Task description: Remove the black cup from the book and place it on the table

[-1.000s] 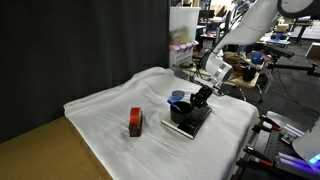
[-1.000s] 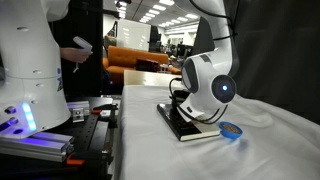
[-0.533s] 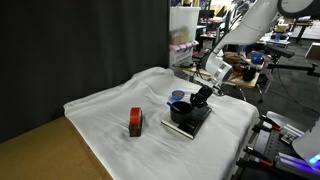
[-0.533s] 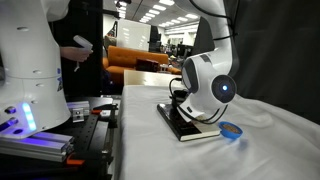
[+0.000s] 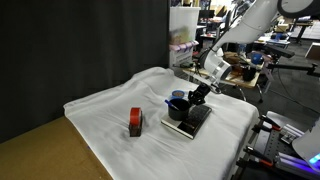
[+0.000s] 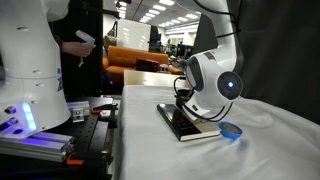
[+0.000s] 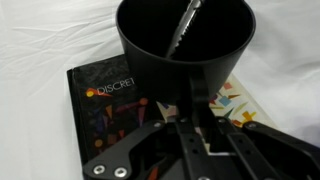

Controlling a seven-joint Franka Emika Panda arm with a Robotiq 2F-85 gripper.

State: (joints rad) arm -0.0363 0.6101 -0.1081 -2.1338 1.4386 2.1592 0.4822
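In the wrist view the black cup [image 7: 185,45] fills the top, its mouth facing the camera. My gripper [image 7: 190,92] is shut on the cup's handle. Below the cup lies the book [image 7: 105,110], part black, part light with reddish print. In an exterior view the cup [image 5: 179,104] hangs just above the book [image 5: 192,123] at its edge, held by the gripper [image 5: 196,97]. Wrinkled white cloth covers the table [image 5: 105,110]. From the opposite side the arm's wrist hides part of the cup, and the book [image 6: 188,128] shows.
A red and black block [image 5: 135,122] stands on the cloth to the left of the book. A blue round bowl [image 6: 231,130] lies close beside the book. Bare brown wood [image 5: 35,150] shows at the table's near corner. Lab benches and equipment stand beyond the table.
The gripper has risen slightly and shifted sideways with the cup, which now sits higher over the book's edge. The book, block and bowl have not moved.
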